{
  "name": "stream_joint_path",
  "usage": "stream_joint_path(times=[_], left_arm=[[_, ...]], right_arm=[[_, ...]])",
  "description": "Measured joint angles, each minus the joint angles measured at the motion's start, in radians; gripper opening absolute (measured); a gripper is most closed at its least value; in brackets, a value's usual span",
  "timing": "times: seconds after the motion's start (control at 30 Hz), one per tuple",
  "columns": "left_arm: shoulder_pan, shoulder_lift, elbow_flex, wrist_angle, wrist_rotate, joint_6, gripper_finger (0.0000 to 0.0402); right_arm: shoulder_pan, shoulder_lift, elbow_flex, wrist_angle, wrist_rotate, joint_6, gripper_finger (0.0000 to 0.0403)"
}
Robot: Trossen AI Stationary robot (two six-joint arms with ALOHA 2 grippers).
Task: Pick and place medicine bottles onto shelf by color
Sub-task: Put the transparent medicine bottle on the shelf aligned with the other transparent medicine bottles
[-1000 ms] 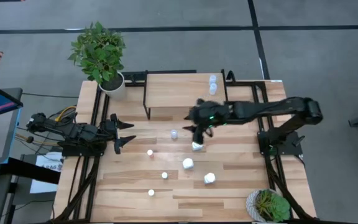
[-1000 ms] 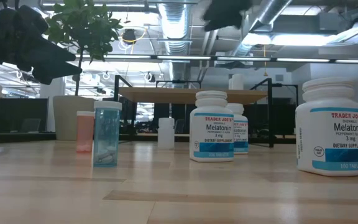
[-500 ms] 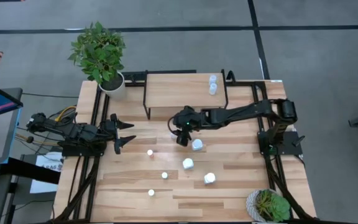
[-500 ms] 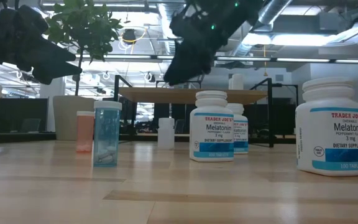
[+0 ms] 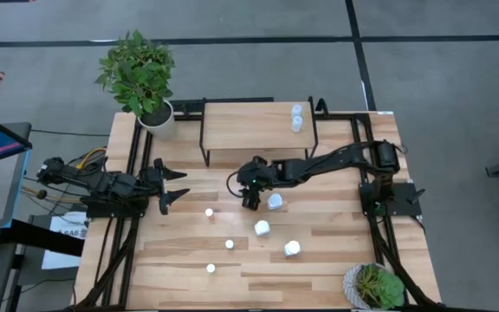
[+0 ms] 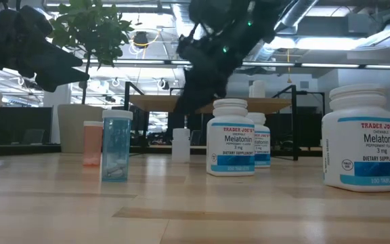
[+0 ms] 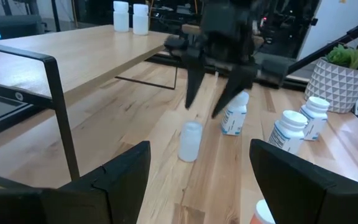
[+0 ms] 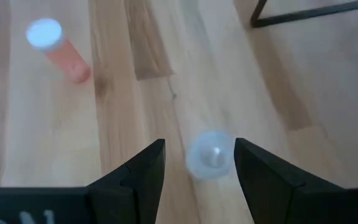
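Directly beneath the right gripper (image 8: 196, 163), whose fingers stand apart and empty, a small pale bottle (image 8: 210, 154) stands upright on the desk (image 8: 104, 124). Descend straight, keep it centred, then close gently to avoid tipping it.

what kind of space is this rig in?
Likely an open-plan lab or office: exposed silver ceiling ducts, grey carpet-tile floor, and a plank-top wooden table on a black metal frame carrying two dark robot arms.

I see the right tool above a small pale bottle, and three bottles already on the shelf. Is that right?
Not quite. The high view shows two bottles on the shelf, not three. The right tool is indeed above the small pale bottle.
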Motion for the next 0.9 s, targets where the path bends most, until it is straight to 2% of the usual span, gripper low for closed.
stream_joint_path(times=[0.23,0.9], left_arm=[[0.000,0.000,0.000,0.000,0.000,-0.001,0.0265],[0.000,0.000,0.000,0.000,0.000,-0.002,0.0264]], right_arm=[[0.009,0.053,0.010,0.056,0.002,0.005,0.0212],[-0.002,0.051,0.012,0.015,0.033,-0.097,0.0212]])
